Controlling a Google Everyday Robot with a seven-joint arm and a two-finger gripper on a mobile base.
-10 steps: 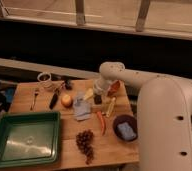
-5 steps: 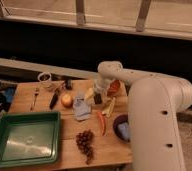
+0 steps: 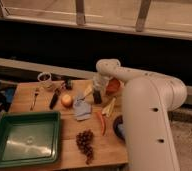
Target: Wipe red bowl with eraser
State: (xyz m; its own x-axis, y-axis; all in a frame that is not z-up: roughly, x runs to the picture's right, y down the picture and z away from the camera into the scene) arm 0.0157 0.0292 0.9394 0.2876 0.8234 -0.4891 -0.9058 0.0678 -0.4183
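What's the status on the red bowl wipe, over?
Pincer low beside red bowl. Eraser directly below pincer, contact unclear. Blue-grey cloth nearby.

No text or labels can be made out anywhere tbh, not even on the gripper (image 3: 98, 90), positioned just beside the red bowl (image 3: 113, 86).

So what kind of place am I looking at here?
Probably an indoor robot test setup: a wooden table holding grapes and a green tray, below a row of windows. The end effector hangs beside the red bowl.
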